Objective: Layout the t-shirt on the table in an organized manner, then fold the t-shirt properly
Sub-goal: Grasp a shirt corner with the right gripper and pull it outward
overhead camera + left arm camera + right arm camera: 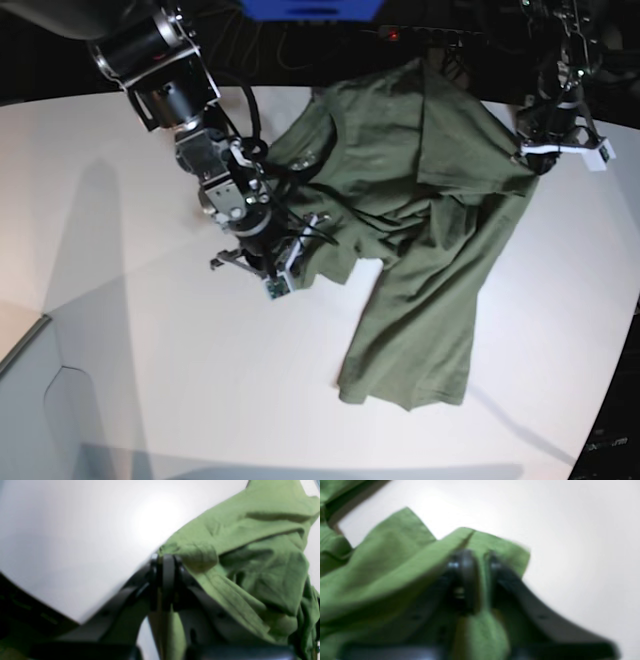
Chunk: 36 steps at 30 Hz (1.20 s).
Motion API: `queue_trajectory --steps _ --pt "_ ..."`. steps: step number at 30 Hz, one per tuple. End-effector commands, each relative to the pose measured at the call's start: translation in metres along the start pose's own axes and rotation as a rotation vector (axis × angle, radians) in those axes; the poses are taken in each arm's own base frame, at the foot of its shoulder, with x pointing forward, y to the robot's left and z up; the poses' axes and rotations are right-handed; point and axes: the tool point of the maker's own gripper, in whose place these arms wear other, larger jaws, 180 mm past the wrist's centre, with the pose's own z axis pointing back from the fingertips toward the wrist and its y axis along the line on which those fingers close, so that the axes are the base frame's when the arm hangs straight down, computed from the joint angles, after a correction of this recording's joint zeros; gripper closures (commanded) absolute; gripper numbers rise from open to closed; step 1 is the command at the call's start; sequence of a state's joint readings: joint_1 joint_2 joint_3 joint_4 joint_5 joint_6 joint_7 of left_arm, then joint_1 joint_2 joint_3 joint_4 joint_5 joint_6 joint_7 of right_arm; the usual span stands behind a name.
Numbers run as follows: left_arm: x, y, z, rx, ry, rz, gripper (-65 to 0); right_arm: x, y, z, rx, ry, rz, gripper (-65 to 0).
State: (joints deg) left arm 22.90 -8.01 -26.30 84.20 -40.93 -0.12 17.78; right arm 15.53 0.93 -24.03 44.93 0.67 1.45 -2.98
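Note:
The olive-green t-shirt point(420, 220) is held up by my left gripper and slack toward my right, bunched and wrinkled, with its lower part trailing onto the white table point(150, 350) toward the front right. My right gripper point(298, 262), at the left of the base view, is closing on a shirt edge low over the table; the right wrist view shows its jaws point(476, 560) around green cloth point(395, 562). My left gripper point(535, 162), at the far right, is shut on another shirt edge; the left wrist view shows the jaws point(166, 560) closed on fabric point(262, 567).
A grey-white box corner point(40, 400) sits at the front left. The table's curved far edge point(60, 100) borders a dark background with cables. The table edge also shows in the left wrist view point(37, 600), and the right front edge point(610, 400) lies near the shirt.

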Motion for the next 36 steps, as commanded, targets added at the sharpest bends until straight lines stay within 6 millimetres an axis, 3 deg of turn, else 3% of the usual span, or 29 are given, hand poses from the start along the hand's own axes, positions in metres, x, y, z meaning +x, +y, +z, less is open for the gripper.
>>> queue_trajectory --steps 1,5,8,11,19,21,27,31,36 --pt "0.016 0.001 0.001 -0.004 -0.048 -0.001 0.0 -0.024 -0.026 0.002 -0.062 0.114 -0.011 0.0" --pt "0.024 0.002 0.003 -0.004 -0.067 0.002 0.0 -0.017 -0.08 0.01 -0.178 0.083 -0.12 0.0" --pt "0.023 0.001 0.003 -0.005 -0.067 0.004 0.0 0.003 -0.121 0.023 -0.265 0.01 -0.175 0.0" --pt "0.02 -0.001 0.002 -0.009 -0.062 0.007 0.0 0.027 -0.15 0.035 -0.328 -0.069 -0.216 0.0" --pt "-0.006 -0.021 0.002 -0.035 -0.028 0.077 0.0 0.07 -0.232 0.073 -0.503 -0.218 -0.315 0.0" --pt "-0.015 -0.031 0.001 -0.056 -0.01 0.076 0.0 0.08 -0.243 0.077 -0.523 -0.24 -0.321 0.0" --pt "-0.034 -0.062 -0.002 -0.124 0.037 0.063 0.0 0.134 -0.283 0.093 -0.582 -0.353 -0.329 0.0" --pt "-0.038 -0.068 -0.002 -0.14 0.048 0.057 0.0 0.171 -0.295 0.099 -0.591 -0.421 -0.323 0.0" --pt "-0.041 -0.093 0.004 -0.285 0.05 0.019 0.0 0.194 -0.315 0.106 -0.615 -0.451 -0.321 0.0"
